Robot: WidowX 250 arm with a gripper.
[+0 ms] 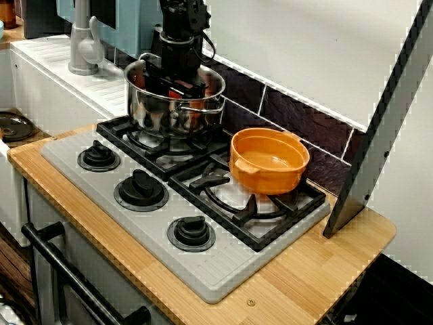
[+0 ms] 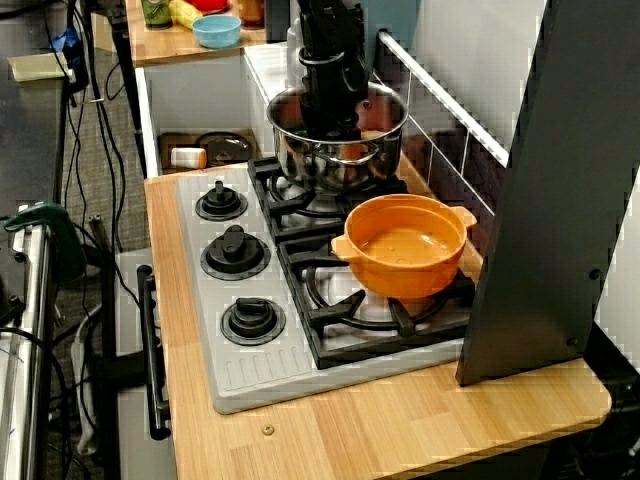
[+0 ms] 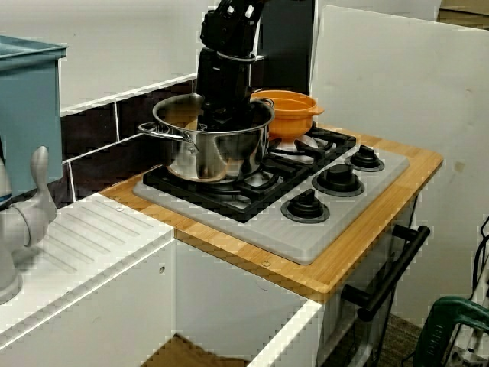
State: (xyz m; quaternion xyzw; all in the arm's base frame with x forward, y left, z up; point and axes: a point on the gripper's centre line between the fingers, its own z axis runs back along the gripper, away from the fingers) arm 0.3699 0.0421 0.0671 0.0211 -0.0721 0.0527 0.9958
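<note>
In the view from the front, a faucet (image 1: 82, 47) stands at the far left, and beside it lies the stove (image 1: 155, 223) with three knobs (image 1: 141, 191) along its near edge. On the back-left burner sits the steel pot (image 1: 169, 115). The gripper (image 1: 177, 88) reaches straight down inside it, its fingers hidden below the rim, so I cannot tell whether they are spread or pinching anything. To the right an orange pot (image 1: 269, 162) sits on the next burner, and a grey board (image 1: 379, 135) leans at the far right.
</note>
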